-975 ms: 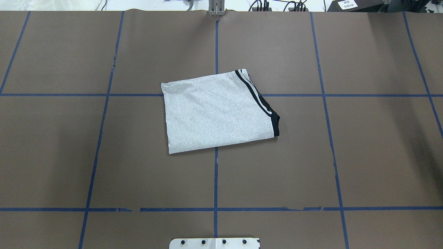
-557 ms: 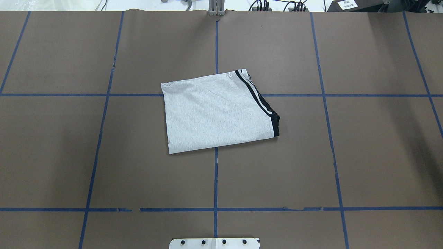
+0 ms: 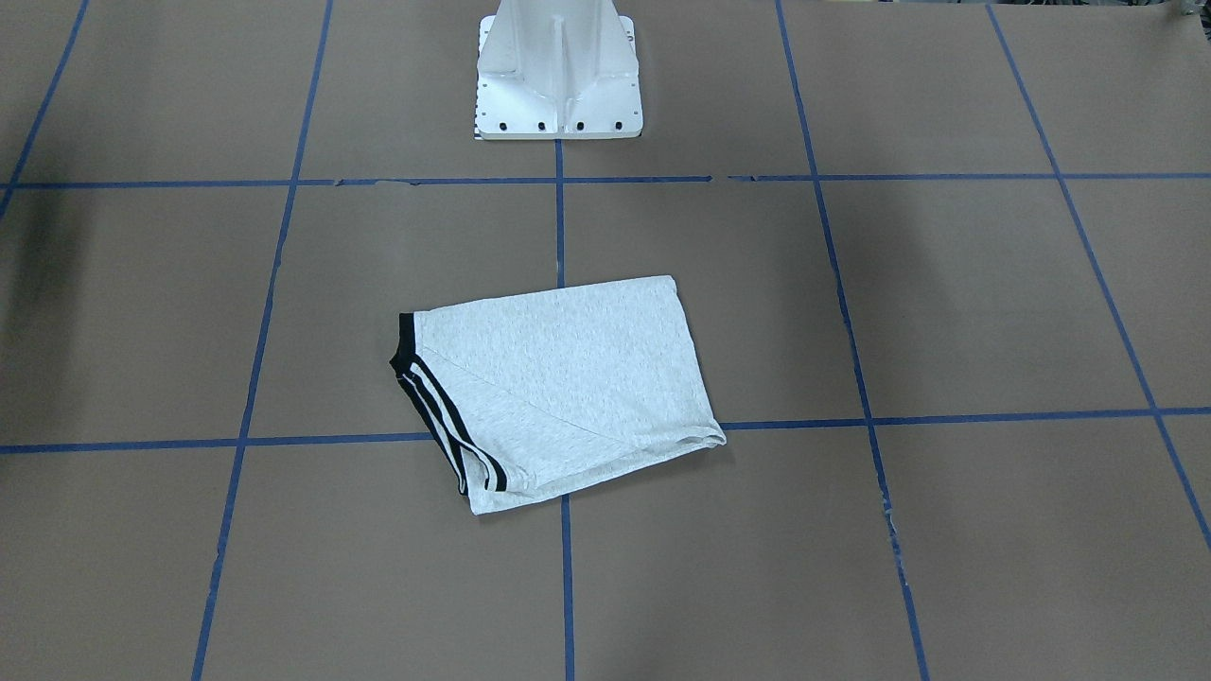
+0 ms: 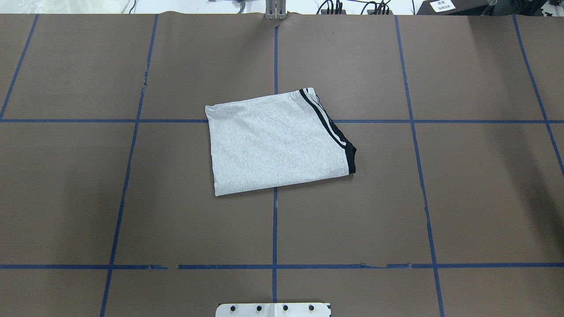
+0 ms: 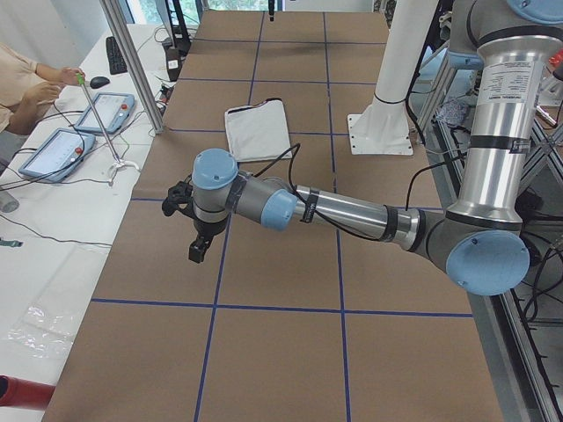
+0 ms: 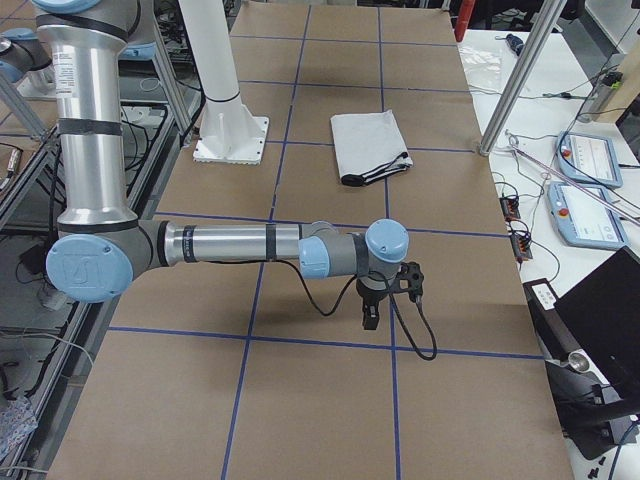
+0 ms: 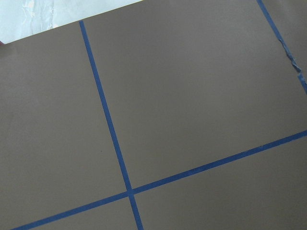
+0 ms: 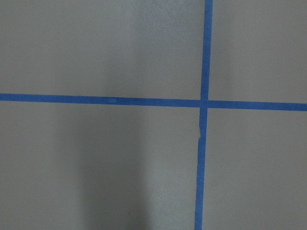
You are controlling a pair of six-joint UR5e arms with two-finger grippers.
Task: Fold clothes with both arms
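- Table point(image 4: 484, 198): long, covered in brown paper and gridded with blue tape point(image 4: 274, 229).
- Left arm point(image 5: 352, 211) and right arm point(image 6: 230, 243): reach low over opposite ends of the table, well apart from the cloth.
- White pedestal point(image 3: 558, 76): stands at the robot's edge.
- T-shirt point(image 4: 273, 141): lies folded into a rectangle near the table's middle, striped black edge toward the robot's right.
- White bench point(image 5: 62, 229): carries teach pendants point(image 5: 104, 112) and cables.
- Left fingers point(image 5: 199, 251), right fingers point(image 6: 369, 318): point down over bare paper; apart or together, cannot tell.
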